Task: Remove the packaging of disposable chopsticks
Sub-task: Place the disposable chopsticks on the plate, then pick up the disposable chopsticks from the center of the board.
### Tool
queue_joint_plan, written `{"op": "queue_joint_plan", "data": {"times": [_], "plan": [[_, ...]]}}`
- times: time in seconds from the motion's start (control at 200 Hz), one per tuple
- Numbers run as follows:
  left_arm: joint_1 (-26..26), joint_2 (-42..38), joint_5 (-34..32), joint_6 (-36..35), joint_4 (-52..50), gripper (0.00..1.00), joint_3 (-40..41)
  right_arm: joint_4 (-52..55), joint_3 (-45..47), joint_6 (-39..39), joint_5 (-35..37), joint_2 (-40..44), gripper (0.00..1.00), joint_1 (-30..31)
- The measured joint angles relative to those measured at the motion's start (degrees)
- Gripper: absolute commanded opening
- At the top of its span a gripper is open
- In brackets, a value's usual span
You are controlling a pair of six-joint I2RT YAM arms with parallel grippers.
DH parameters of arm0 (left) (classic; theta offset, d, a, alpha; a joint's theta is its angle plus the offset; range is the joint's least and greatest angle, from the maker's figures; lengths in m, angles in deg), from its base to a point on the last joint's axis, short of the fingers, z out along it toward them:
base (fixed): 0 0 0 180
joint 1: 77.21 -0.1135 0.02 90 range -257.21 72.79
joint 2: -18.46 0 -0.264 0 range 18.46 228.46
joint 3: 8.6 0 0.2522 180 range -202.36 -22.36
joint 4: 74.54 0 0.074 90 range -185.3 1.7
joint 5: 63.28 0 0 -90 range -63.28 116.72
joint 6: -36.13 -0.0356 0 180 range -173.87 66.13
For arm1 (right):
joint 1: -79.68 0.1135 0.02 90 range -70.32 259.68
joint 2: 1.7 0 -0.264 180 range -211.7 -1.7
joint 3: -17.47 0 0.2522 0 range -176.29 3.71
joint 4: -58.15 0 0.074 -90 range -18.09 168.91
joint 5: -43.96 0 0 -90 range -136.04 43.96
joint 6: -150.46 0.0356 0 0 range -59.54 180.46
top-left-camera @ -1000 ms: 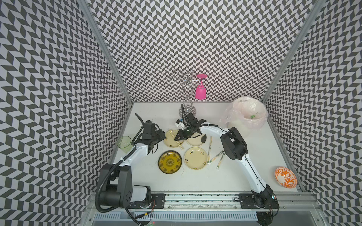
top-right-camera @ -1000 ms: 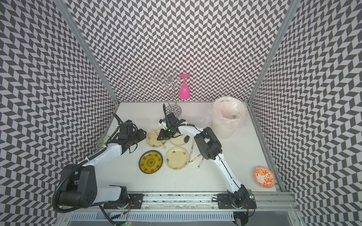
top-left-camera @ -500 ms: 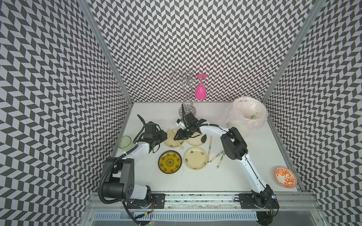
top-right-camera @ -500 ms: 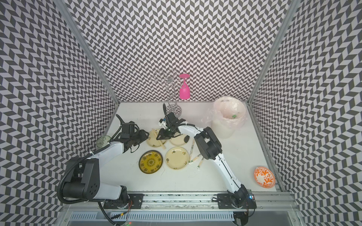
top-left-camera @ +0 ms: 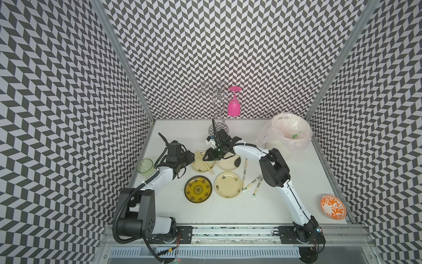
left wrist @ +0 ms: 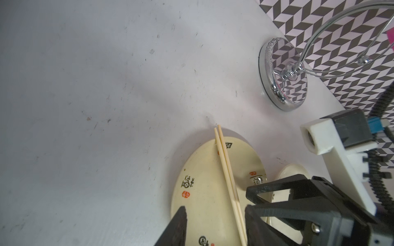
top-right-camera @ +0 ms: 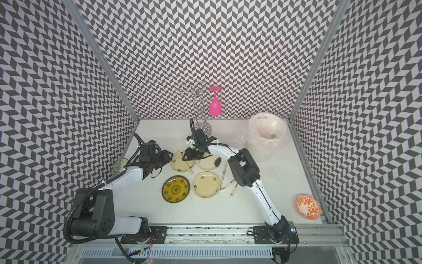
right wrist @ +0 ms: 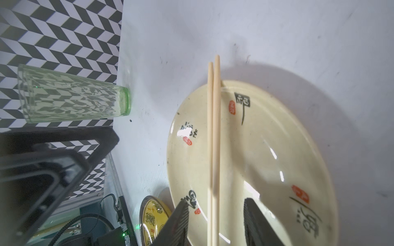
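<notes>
Right claw [right wrist: 215, 202] spread, empty, straddling bare chopsticks [right wrist: 214, 127] on a plate [right wrist: 266, 138]; left claw [left wrist: 214, 208] likewise, alongside.

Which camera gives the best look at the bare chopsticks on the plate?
The right wrist view: the chopsticks run large and sharp across the plate. The left wrist view shows them smaller and farther off. Both top views show only thin lines.
</notes>
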State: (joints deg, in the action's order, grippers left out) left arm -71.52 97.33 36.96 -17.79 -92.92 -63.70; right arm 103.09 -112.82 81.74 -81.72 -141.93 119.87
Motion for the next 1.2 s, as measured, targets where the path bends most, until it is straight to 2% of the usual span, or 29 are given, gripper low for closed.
{"op": "queue_joint_plan", "data": {"times": [0.23,0.396,0.471,0.621,0.756,0.856,0.926,1.016,1.081,1.202], "plan": [[0.02,-4.20,-2.73,-0.87,-1.18,0.47,-0.02,2.29,-0.44,-1.03,3.61,5.01,0.43,0.02],[1.40,-10.56,-7.15,-4.26,-2.95,0.47,-1.09,5.31,1.38,-2.40,9.01,13.20,0.42,-0.20],[3.08,-14.56,-8.81,-6.34,-2.86,0.47,-1.66,4.72,7.50,-2.38,12.26,20.81,0.40,-0.24],[8.39,-20.44,-11.50,-11.56,-1.27,0.48,-1.97,1.40,25.97,-0.59,19.52,39.47,0.34,-0.50],[15.65,-22.84,-12.79,-18.43,0.44,0.49,-1.97,-0.68,44.39,5.14,27.28,55.63,0.35,-1.31],[21.14,-23.93,-12.81,-24.37,1.22,0.49,-1.97,-0.96,55.76,10.82,32.35,63.60,0.35,-1.97],[23.89,-25.00,-11.98,-28.00,1.77,0.49,-1.92,-0.09,61.48,15.13,35.93,66.47,0.34,-2.29],[25.03,-26.64,-11.28,-31.17,2.71,0.49,-1.75,1.33,66.03,20.57,38.80,67.32,0.34,-2.99],[25.14,-27.63,-11.06,-32.41,3.41,0.49,-1.55,2.03,67.78,23.67,39.76,67.08,0.33,-3.39],[25.20,-28.28,-11.06,-33.51,4.20,0.49,-1.18,2.73,67.87,28.46,40.26,64.19,0.26,-3.85]]}}
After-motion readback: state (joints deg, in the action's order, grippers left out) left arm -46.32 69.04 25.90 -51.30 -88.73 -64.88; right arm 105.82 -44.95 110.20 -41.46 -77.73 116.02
